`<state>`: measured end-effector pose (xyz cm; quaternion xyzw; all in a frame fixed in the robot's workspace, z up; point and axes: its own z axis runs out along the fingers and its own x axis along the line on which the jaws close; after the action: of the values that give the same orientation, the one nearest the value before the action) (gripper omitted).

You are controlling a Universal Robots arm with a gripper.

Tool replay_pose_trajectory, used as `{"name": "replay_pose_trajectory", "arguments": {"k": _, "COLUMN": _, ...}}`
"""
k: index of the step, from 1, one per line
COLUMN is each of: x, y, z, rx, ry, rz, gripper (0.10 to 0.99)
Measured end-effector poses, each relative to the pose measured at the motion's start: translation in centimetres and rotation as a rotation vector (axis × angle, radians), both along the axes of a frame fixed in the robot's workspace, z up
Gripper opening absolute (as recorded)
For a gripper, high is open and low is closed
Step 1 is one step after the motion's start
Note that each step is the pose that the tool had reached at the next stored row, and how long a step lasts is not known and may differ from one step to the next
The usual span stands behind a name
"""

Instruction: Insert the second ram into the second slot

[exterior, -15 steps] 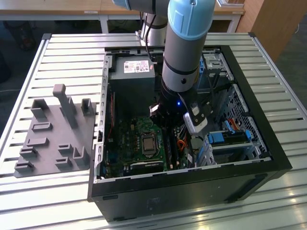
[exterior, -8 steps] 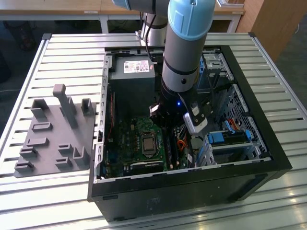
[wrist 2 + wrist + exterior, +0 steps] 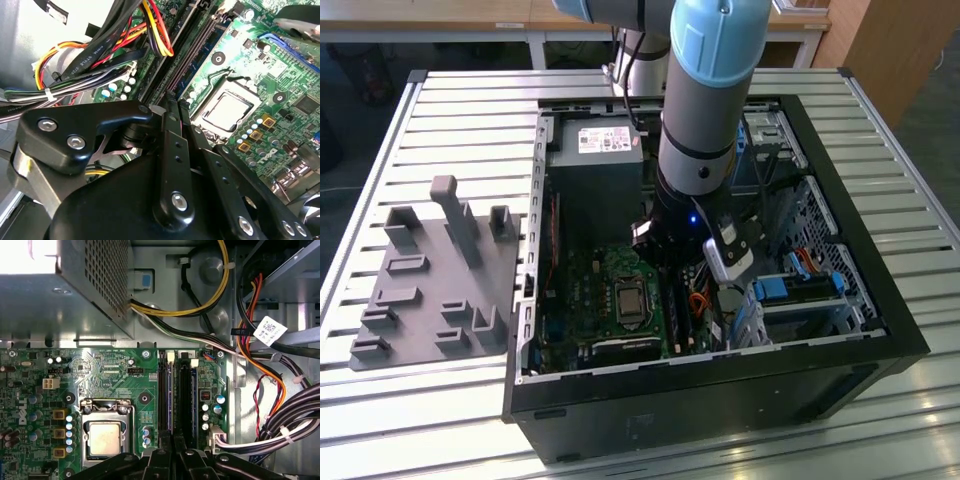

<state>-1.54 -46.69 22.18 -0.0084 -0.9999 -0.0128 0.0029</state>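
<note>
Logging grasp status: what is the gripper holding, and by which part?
Cannot be told; the gripper hangs over the memory slots, its own body hiding any grasp.

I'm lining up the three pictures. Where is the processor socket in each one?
Exterior view: processor socket, on the board at the exterior view's left of the arm.
Second wrist view: socket, across the memory slots from the cables.
First wrist view: socket, beside those slots.
Shared landmark: the memory slots.

One computer case (image 3: 840, 250), one motherboard (image 3: 115, 375), two memory slots (image 3: 186, 395), one grey fixture tray (image 3: 430, 290).
</note>
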Motion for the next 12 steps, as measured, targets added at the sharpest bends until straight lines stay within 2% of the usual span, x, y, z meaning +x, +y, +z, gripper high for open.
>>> {"name": "replay_pose_trajectory", "arguments": {"k": 12, "x": 0.01, "y": -0.12, "z": -0.05, "rx": 0.0, "ry": 0.0, "rz": -0.003, "gripper": 0.133}}
